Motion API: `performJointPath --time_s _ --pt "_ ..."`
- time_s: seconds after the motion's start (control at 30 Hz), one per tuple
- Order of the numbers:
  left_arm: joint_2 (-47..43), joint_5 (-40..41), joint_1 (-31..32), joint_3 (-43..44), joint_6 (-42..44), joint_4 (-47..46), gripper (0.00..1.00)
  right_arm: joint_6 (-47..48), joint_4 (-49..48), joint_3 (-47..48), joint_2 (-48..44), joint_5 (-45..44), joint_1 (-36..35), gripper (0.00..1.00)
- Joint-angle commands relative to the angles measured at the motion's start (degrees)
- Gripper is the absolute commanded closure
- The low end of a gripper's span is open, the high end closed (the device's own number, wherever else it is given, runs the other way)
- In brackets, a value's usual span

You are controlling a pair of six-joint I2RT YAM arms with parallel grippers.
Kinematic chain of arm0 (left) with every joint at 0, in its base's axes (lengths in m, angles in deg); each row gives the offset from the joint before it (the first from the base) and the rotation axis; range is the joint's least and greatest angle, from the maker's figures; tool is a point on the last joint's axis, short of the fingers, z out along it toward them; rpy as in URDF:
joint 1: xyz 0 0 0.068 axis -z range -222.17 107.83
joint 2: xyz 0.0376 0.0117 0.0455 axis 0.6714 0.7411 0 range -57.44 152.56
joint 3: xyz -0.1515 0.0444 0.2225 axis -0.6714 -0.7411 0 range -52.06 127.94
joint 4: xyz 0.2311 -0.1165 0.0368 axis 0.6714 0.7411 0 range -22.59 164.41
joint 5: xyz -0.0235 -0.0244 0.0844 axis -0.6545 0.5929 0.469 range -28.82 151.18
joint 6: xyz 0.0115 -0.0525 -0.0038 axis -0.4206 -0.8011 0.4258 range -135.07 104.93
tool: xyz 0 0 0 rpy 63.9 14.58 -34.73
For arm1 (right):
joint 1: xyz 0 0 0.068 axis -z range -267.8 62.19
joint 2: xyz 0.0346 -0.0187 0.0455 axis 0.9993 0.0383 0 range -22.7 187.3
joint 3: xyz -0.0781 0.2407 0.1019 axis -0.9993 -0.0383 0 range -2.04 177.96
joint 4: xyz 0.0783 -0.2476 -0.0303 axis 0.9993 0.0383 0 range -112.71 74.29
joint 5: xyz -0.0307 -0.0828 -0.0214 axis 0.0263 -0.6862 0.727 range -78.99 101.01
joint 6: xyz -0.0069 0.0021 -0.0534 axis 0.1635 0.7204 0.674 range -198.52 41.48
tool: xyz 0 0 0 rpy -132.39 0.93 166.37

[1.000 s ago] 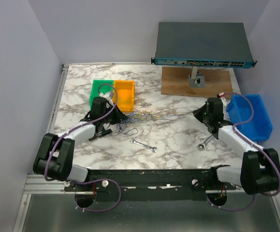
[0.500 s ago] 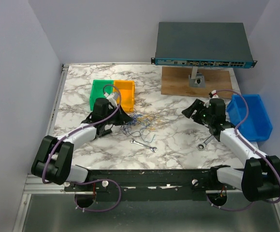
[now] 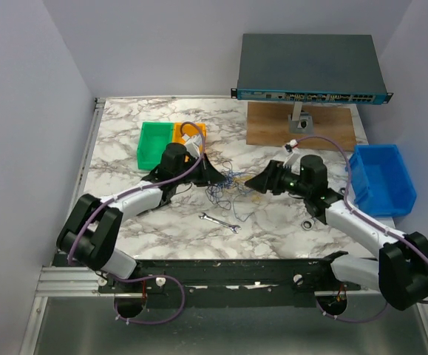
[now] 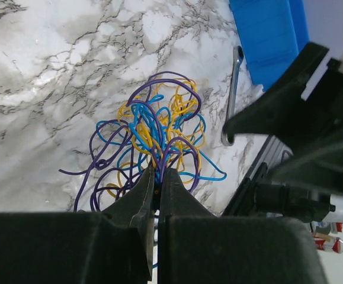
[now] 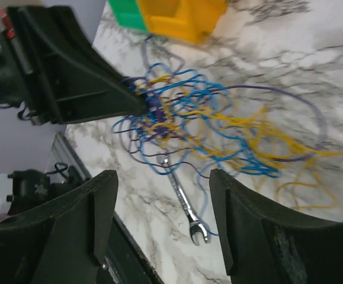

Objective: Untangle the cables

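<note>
The cables [image 3: 227,186] are a loose tangle of thin blue, yellow and purple wires held up above the marble table, between the two arms. My left gripper [image 3: 212,176] has come in from the left and is shut on a bunch of strands at the tangle's left edge. In the left wrist view its jaws [image 4: 157,171] pinch blue and purple strands, and the cables [image 4: 153,127] fan out beyond the tips. My right gripper [image 3: 254,183] hangs open just right of the tangle, pointing at it. In the right wrist view, the right gripper [image 5: 162,177] holds nothing, and the cables [image 5: 207,118] lie ahead of it.
A small silver wrench [image 3: 219,222] lies in front of the tangle, and another wrench [image 3: 311,220] sits by the right arm. Green [image 3: 153,142] and yellow bins [image 3: 196,130] stand behind the left gripper. A blue bin [image 3: 382,181] is at right. A network switch [image 3: 310,70] stands at the back.
My right gripper has opened and swung left to the tangle. My left gripper, still shut, has moved right and back with the strands, and the tangle has bunched up between them.
</note>
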Motion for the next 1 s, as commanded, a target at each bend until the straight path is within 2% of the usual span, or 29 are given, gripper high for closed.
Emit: performJointPath --time_s 0.0,0.13,0.4,0.73,0.77,0.83,0.97 --pt "3.9 -1.1 1.2 0.9 -6.8 -8.5 0.96 -3.8 -7.9 -2.2 -0.1 -0.2 -7.0 0.31" --pt "5.0 -0.6 1.6 0.7 -9.4 -11.7 0.96 -7.4 -14.1 -6.1 -0.5 -3.1 -8.4 0.36" --pt "4.4 0.2 2.2 2.5 -8.5 -9.2 0.96 -10.8 -19.0 -7.9 2.7 -7.6 -11.1 0.36" --pt "3.1 -0.7 3.4 0.3 -12.0 -11.7 0.96 -11.3 -22.3 -2.0 12.0 -12.3 -11.5 0.39" --pt "2.8 -0.9 3.5 0.2 -12.2 -11.9 0.96 -11.2 -22.5 -1.6 12.6 -12.5 -11.5 0.42" --pt "2.6 -1.3 3.5 0.0 -12.4 -11.8 0.96 -11.7 -23.7 -1.6 13.1 -13.4 -11.5 0.55" --pt "2.1 -1.5 3.5 -0.4 -11.7 -11.0 0.94 -11.1 -21.8 -1.5 12.2 -15.7 -11.5 0.88"
